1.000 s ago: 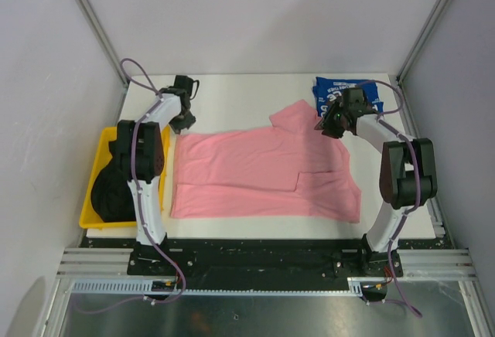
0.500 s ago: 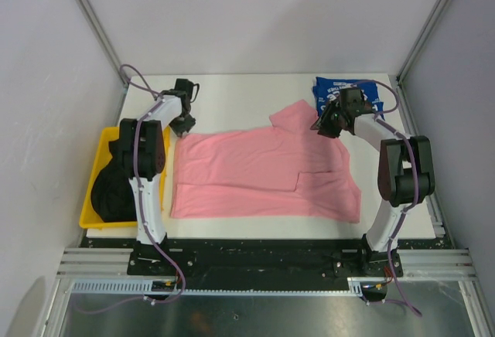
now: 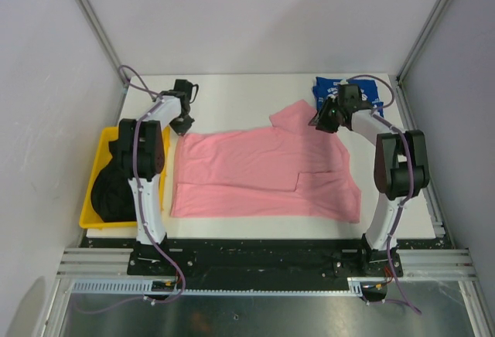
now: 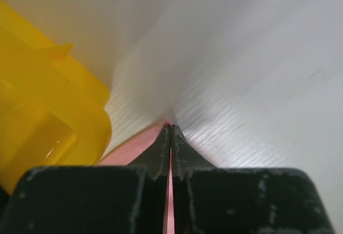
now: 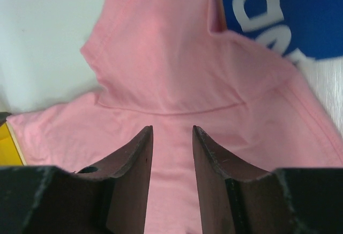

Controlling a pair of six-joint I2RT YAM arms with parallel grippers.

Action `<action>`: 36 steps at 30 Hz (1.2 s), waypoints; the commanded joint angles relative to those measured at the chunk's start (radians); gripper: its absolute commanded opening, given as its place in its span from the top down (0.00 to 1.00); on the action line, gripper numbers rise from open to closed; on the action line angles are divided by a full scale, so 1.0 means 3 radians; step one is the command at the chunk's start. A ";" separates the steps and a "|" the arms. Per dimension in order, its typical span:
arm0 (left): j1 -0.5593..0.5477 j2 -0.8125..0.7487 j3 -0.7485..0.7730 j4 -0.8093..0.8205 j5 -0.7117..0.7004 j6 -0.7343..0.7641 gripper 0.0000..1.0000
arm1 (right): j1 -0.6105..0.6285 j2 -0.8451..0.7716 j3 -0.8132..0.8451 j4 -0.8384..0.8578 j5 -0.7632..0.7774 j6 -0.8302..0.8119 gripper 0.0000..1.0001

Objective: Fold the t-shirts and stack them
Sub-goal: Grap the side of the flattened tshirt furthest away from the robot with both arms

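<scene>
The pink t-shirt [image 3: 263, 171] lies on the white table with its near side folded over, one sleeve [image 3: 292, 113] pointing to the back. My left gripper [image 3: 182, 126] sits at the shirt's far left corner. In the left wrist view its jaws [image 4: 171, 129] are shut, with a sliver of pink cloth [image 4: 134, 145] pinched between them. My right gripper [image 3: 321, 120] hovers open over the sleeve; its fingers [image 5: 172, 129] straddle pink cloth [image 5: 171, 46] without touching. A folded blue t-shirt [image 3: 340, 90] with white lettering lies at the back right. Black t-shirts [image 3: 112, 186] fill the bin.
A yellow plastic bin [image 3: 91, 186] stands along the table's left edge, close beside my left gripper [image 4: 48, 110]. The blue t-shirt [image 5: 300, 14] lies just beyond the pink sleeve. Metal frame posts rise at the back corners.
My left gripper has closed onto the pink shirt's far left corner. My right gripper has shifted slightly towards the back over the sleeve, still open.
</scene>
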 commanded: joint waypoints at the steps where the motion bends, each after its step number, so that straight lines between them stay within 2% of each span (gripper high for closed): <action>1: 0.0008 -0.0287 -0.0126 -0.0005 -0.0187 -0.0118 1.00 | -0.0018 0.0141 0.0412 0.0235 0.0035 -0.0261 0.59; 8: -0.0001 -0.0486 -0.0303 0.0006 -0.0269 -0.0138 1.00 | -0.0012 0.0607 0.1127 0.0056 0.0262 -0.0540 0.59; 20: -0.0024 -0.0433 -0.0215 0.0071 -0.0159 -0.0054 1.00 | 0.0067 0.1507 0.2327 -0.0474 0.0594 -0.0739 0.59; 30: -0.0042 -0.0457 -0.0194 0.0101 -0.0139 0.0006 1.00 | 0.0273 0.2101 0.3091 -0.0835 0.1140 -0.0954 0.58; 36: -0.0045 -0.0445 -0.0166 0.0111 -0.0114 0.0023 1.00 | 0.0325 0.2285 0.3265 -0.1017 0.1287 -0.0958 0.58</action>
